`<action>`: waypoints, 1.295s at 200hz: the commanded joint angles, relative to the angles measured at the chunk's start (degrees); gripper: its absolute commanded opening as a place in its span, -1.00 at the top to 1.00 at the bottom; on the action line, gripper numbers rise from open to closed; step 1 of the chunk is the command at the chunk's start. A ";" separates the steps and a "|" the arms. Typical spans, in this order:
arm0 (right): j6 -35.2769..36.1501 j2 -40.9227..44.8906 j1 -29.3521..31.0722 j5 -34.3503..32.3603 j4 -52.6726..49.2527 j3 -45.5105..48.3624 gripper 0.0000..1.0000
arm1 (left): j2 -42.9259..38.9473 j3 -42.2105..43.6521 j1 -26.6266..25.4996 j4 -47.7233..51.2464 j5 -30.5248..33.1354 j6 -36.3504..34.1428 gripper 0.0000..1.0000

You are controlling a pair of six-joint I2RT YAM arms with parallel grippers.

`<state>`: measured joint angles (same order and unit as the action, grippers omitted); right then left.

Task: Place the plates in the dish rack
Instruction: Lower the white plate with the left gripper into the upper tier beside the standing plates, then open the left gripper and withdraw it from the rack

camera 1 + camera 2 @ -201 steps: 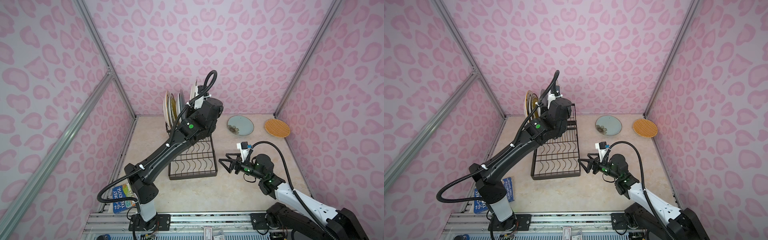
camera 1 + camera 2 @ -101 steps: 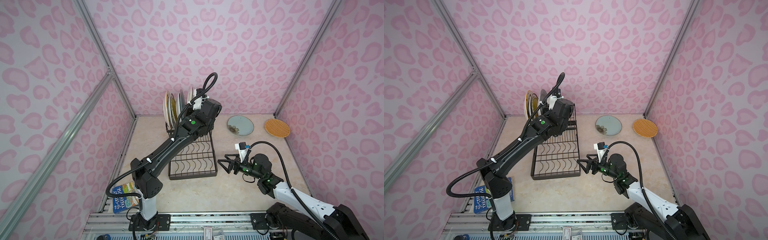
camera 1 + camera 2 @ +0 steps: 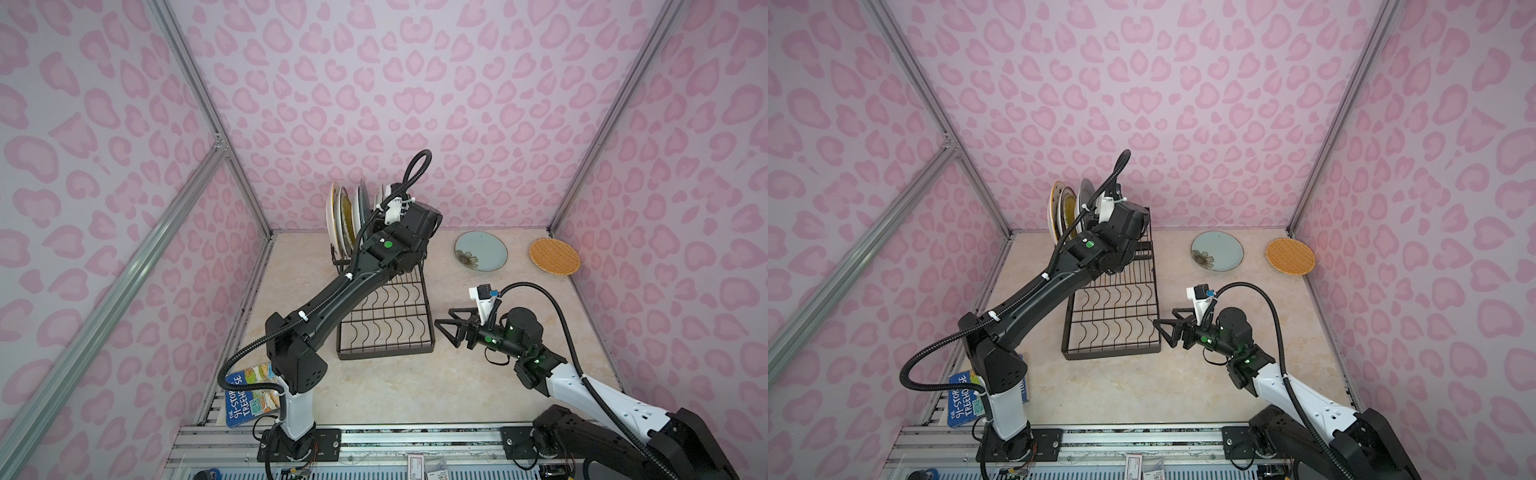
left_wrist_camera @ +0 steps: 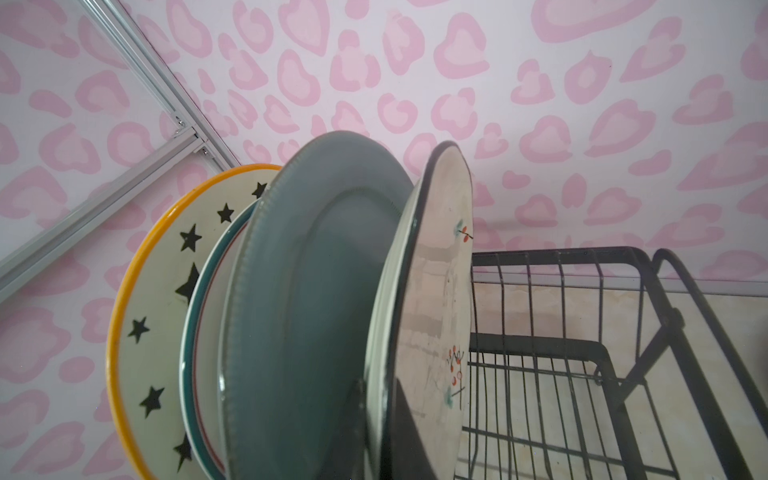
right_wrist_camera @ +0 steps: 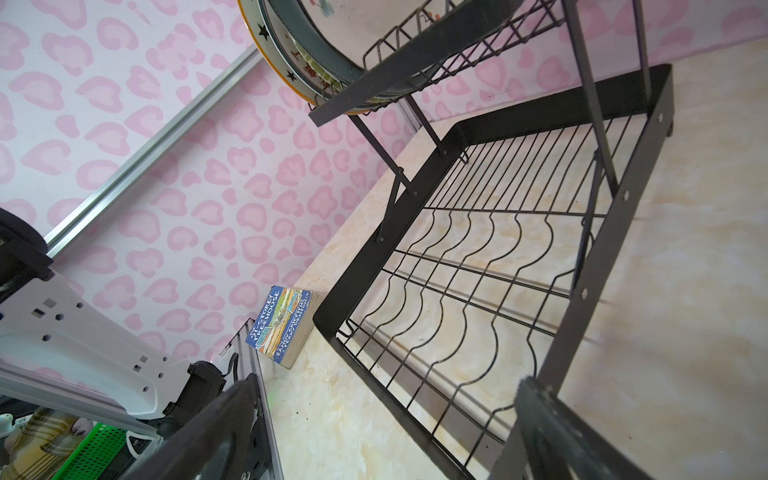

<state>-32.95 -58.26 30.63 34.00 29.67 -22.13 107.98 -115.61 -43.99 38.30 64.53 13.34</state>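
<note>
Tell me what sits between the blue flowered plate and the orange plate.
Nothing: in both top views only bare table separates the blue flowered plate and the orange plate.

Left gripper [image 4: 376,419]: edging further in over the dish rack [image 3: 384,355], at its raised tier.
Black-rimmed plate [image 4: 436,291]: dropping lower, closing on the grey-blue plate [image 4: 316,270] slotted in the dish rack.

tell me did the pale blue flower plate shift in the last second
No. The pale blue plate lies flat in the same spot on the table, between the dish rack and the orange plate.
</note>
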 commanded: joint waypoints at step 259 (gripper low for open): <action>2.47 -0.45 0.43 -1.83 -2.15 -0.72 -0.95 | -10.24 -2.44 -3.13 7.15 -9.48 5.86 0.47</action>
<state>-31.66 -59.00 30.87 32.88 27.88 -22.39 100.38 -117.23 -46.94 44.42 58.46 18.74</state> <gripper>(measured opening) 0.975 0.265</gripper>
